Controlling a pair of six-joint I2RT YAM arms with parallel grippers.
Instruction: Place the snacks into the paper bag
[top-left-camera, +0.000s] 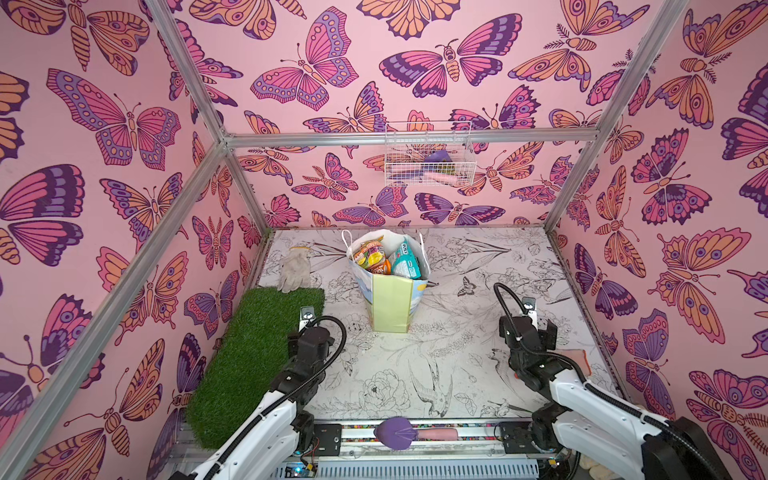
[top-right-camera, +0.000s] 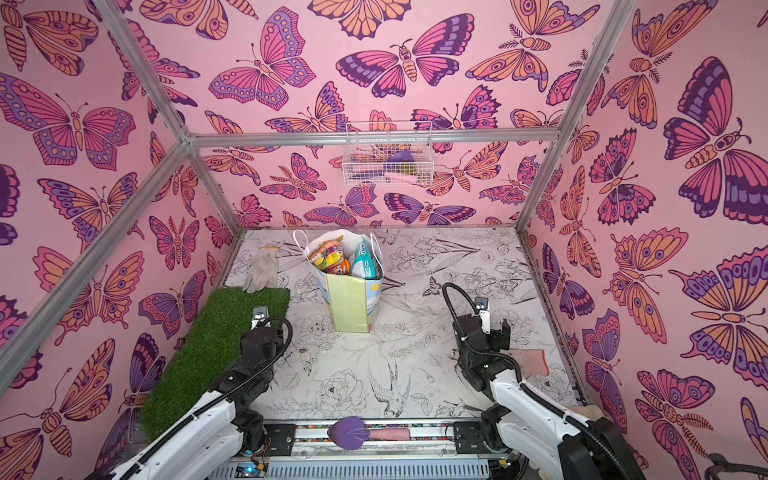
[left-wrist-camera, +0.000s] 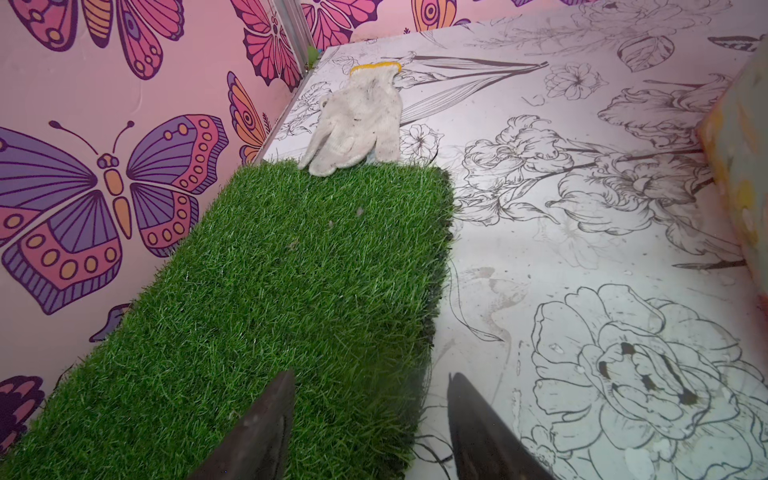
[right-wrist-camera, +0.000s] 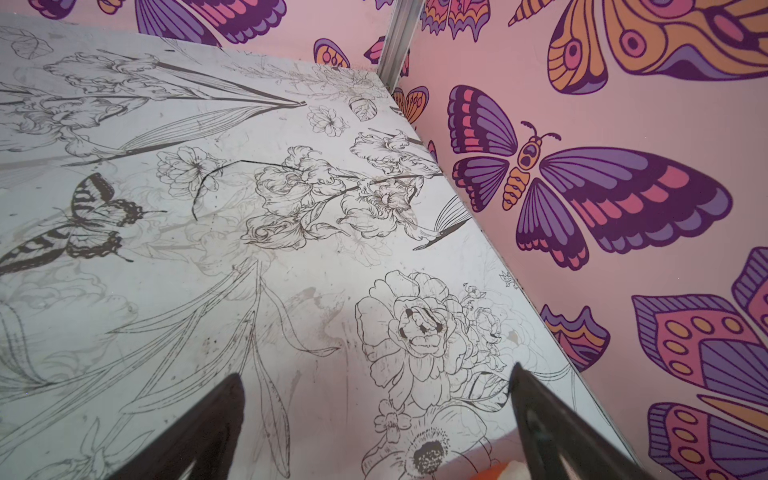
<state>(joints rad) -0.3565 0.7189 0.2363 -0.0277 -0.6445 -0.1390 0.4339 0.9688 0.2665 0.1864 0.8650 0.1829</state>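
The paper bag stands upright at the middle back of the table, mouth open. Snacks stick out of its top: an orange packet and a teal packet. No snack shows loose on the table. My left gripper is open over the edge of the grass mat, with nothing between its fingers. The bag's side shows far off at the edge of the left wrist view. My right gripper is open above bare table near the right wall, holding nothing.
A green grass mat lies along the left wall, a grey-white glove at its far end. An orange-and-grey glove lies beside the right arm. A white wire basket hangs on the back wall. A purple tool rests on the front rail.
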